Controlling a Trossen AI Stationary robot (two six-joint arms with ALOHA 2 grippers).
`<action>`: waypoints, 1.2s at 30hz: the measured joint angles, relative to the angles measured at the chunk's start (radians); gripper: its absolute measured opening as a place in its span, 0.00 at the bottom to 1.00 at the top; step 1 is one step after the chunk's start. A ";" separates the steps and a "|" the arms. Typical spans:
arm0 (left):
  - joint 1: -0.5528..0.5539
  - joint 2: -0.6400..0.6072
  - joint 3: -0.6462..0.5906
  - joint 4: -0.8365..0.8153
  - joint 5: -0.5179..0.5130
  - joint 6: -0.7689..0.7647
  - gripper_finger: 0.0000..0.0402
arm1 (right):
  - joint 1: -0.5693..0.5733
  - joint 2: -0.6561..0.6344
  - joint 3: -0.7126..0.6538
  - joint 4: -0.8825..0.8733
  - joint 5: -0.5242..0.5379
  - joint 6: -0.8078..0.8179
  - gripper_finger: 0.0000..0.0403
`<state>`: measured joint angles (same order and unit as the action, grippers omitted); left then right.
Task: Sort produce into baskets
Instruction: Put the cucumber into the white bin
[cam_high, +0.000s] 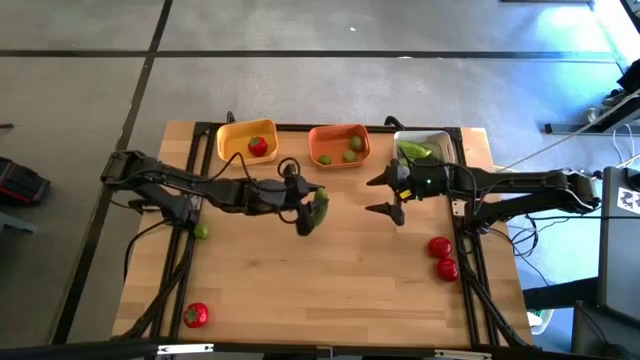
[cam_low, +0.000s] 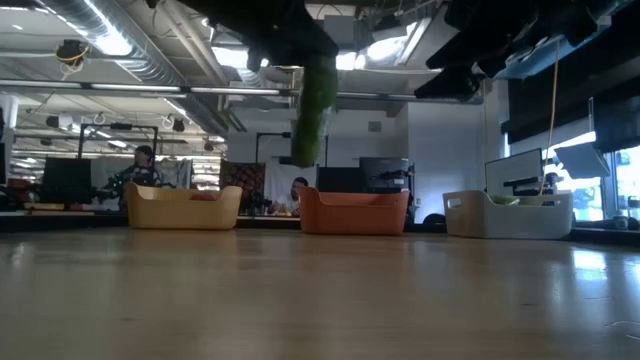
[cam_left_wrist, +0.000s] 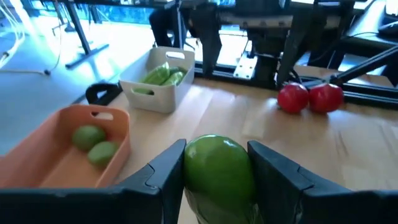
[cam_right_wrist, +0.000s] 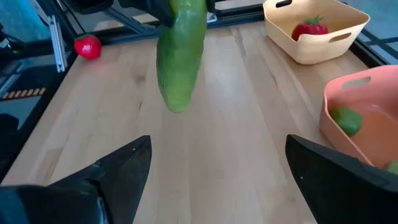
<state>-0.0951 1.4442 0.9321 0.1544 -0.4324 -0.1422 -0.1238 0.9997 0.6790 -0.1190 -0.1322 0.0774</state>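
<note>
Cucumber (cam_high: 316, 212) held in left hand (cam_high: 305, 210), lifted clear of the desk (cam_high: 330, 280); the low view shows it hanging upright in the air (cam_low: 318, 100), above the left end of the orange basket (cam_low: 354, 213). Left hand's fingers (cam_left_wrist: 158, 177) are clamped on both sides of the piece (cam_left_wrist: 219, 169), over the desk's middle, just in front of the orange basket (cam_high: 339, 145).

Right hand (cam_high: 390, 193) hovers near the white basket (cam_high: 425, 148), jaws spread wide, nothing between them; its own view looks past its fingers (cam_right_wrist: 118, 165) at the hanging cucumber (cam_right_wrist: 181, 53).

Contents:
- yellow basket (cam_high: 247, 140): one red strawberry (cam_high: 258, 146).
- orange basket: limes (cam_high: 340, 151).
- white basket: green cucumber pieces (cam_high: 414, 151).

Loose on desk: lime (cam_high: 201, 231) near the left edge under the left arm; tomato (cam_high: 195, 315) at the near left corner; two tomatoes (cam_high: 442, 257) touching one another by the right edge.
</note>
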 joint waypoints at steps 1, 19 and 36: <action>0.003 0.008 0.000 0.023 0.000 0.012 0.39 | 0.000 0.000 -0.016 0.025 0.000 0.006 0.89; 0.026 0.112 0.000 0.187 0.051 0.094 0.39 | 0.001 0.027 -0.154 0.318 -0.058 0.082 0.89; 0.023 0.128 0.000 0.350 0.070 0.125 0.39 | 0.079 0.378 -0.147 0.785 -0.040 0.133 0.89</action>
<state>-0.0723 1.5719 0.9321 0.5040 -0.3627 -0.0173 -0.0452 1.3782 0.5324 0.6659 -0.1723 0.2108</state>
